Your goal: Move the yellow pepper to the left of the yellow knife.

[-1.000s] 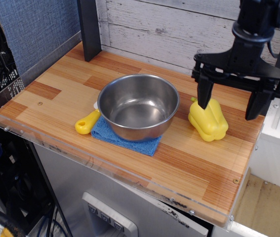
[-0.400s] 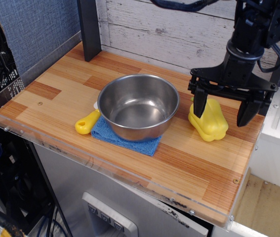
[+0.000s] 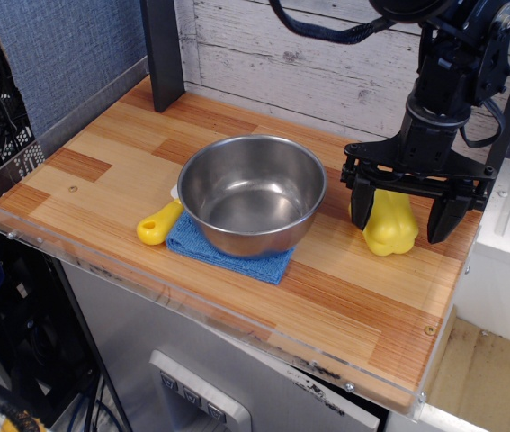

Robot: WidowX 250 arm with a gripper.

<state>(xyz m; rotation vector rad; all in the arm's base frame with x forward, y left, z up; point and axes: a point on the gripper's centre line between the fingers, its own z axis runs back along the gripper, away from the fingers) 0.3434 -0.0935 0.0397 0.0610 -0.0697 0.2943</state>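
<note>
The yellow pepper (image 3: 389,221) stands on the wooden table at the right, partly hidden by the gripper. My gripper (image 3: 400,214) is open and low over it, with one black finger (image 3: 360,203) on the pepper's left and the other on its right; whether they touch it I cannot tell. The yellow knife (image 3: 158,223) lies at the left of the steel bowl; its yellow handle shows, and most of its pale blade is hidden under the bowl.
A steel bowl (image 3: 202,162) sits mid-table on a blue cloth (image 3: 228,252). A black post (image 3: 163,49) stands at the back left. A clear acrylic lip (image 3: 147,286) runs along the table's front and left edges. A plank wall is behind.
My gripper has come down and a little left, so its fingers now straddle the pepper. The pepper now looks narrower and more upright than before.
</note>
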